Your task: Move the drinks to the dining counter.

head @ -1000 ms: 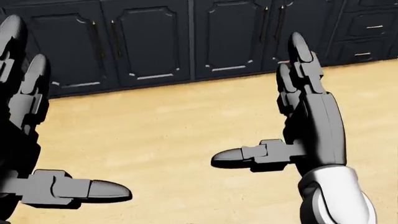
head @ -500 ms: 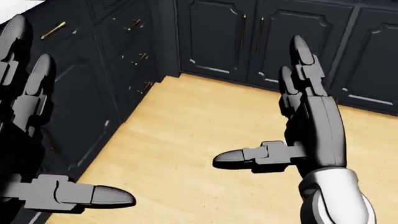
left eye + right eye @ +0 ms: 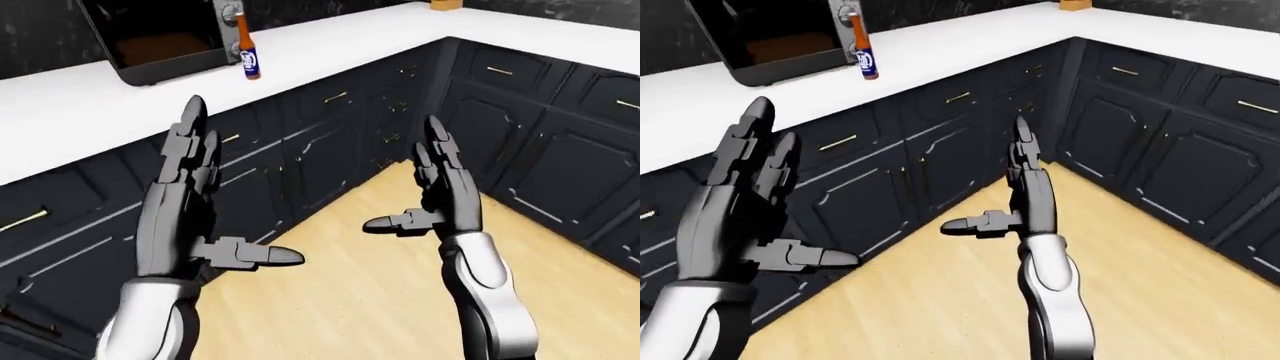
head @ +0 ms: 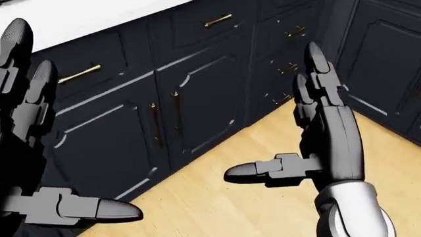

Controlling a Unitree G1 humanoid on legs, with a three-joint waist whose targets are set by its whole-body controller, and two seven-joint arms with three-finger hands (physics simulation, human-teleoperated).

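Observation:
An orange-brown drink bottle (image 3: 246,46) with a blue label stands upright on the white counter (image 3: 330,37) at the top of the left-eye view, next to a black microwave (image 3: 160,34). It also shows in the right-eye view (image 3: 859,45). My left hand (image 3: 215,225) is open and empty, held up at the lower left. My right hand (image 3: 420,199) is open and empty at the middle right. Both hands are far below and short of the bottle.
Dark cabinets (image 3: 330,150) with brass handles run under the L-shaped counter and meet in a corner (image 3: 440,97). Light wooden floor (image 3: 370,300) spreads below. A small tan object (image 3: 446,4) sits at the counter's far end.
The whole picture has shifted: the camera has turned, so the cabinet corner moved right and the counter's edge came into the head view. Both hands keep the same open pose.

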